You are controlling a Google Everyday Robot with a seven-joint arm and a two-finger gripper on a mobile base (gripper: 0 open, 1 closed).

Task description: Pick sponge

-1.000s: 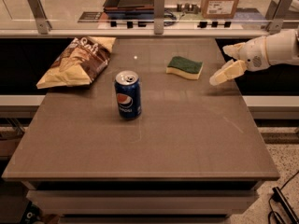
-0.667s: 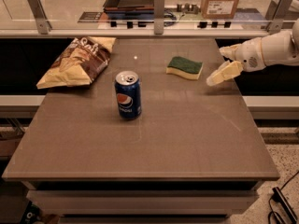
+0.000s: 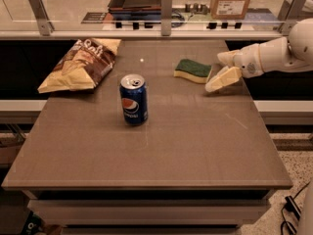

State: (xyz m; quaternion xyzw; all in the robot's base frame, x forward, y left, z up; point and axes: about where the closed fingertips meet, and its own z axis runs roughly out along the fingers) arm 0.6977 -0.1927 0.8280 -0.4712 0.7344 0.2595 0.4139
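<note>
The sponge point(image 3: 193, 70), dark green on top over pale yellow foam, lies flat on the brown table point(image 3: 195, 146) at the far right. My gripper point(image 3: 219, 71) comes in from the right edge on a white arm and sits just right of the sponge, low over the table. Its two cream fingers are spread apart, one finger point(image 3: 226, 57) behind and one in front, with nothing between them. The front fingertip is close to the sponge's right end; I cannot tell whether it touches.
A blue Pepsi can point(image 3: 133, 99) stands upright left of centre. A brown chip bag point(image 3: 82, 64) lies at the far left. A glass-railed counter with a cardboard box point(image 3: 232, 0) runs behind the table. The table's right edge is below the arm.
The gripper has moved left, toward the sponge. The sponge, can and bag have not moved.
</note>
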